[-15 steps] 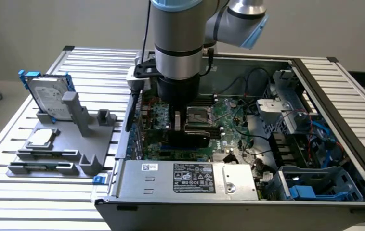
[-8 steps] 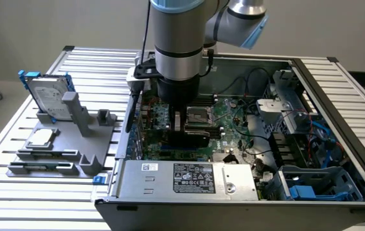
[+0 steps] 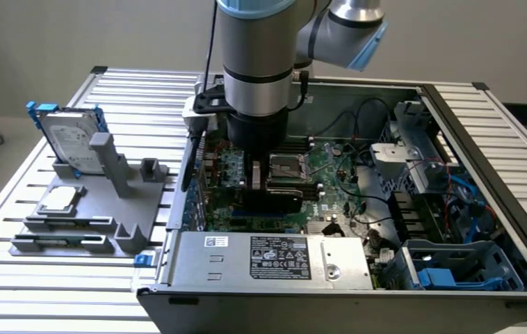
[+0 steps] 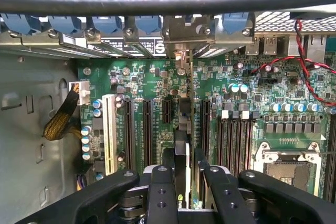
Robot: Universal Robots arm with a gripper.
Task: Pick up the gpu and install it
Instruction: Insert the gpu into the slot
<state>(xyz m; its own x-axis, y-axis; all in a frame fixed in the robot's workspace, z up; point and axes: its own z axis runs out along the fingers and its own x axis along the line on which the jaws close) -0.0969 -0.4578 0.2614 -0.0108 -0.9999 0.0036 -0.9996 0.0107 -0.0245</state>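
- The gpu (image 3: 271,198) is at the centre of the exterior view, standing on edge low inside the open case (image 3: 486,139), black cover showing, right over the motherboard (image 3: 338,174).
- From the wrist it's seen edge-on (image 4: 182,184), lined up among the long black expansion slots (image 4: 147,129). Whether its edge is seated in one, I can't tell.
- The jaws are clamped on the gpu, one of the fingers (image 4: 161,192) pressing each face of the card.
- The arm (image 3: 256,62) drops straight down into the case from the top of the frame.
- Behind the card in the exterior view, past some memory slots: the open processor socket (image 3: 287,167).
- Lower centre, the power supply (image 3: 273,257) sits at the near wall.
- On the exterior view's left, well apart on the slatted worktop (image 3: 22,292), a grey fixture (image 3: 115,202) holds the blue-framed hard drive (image 3: 71,136) upright and the square processor chip (image 3: 60,198) flat.
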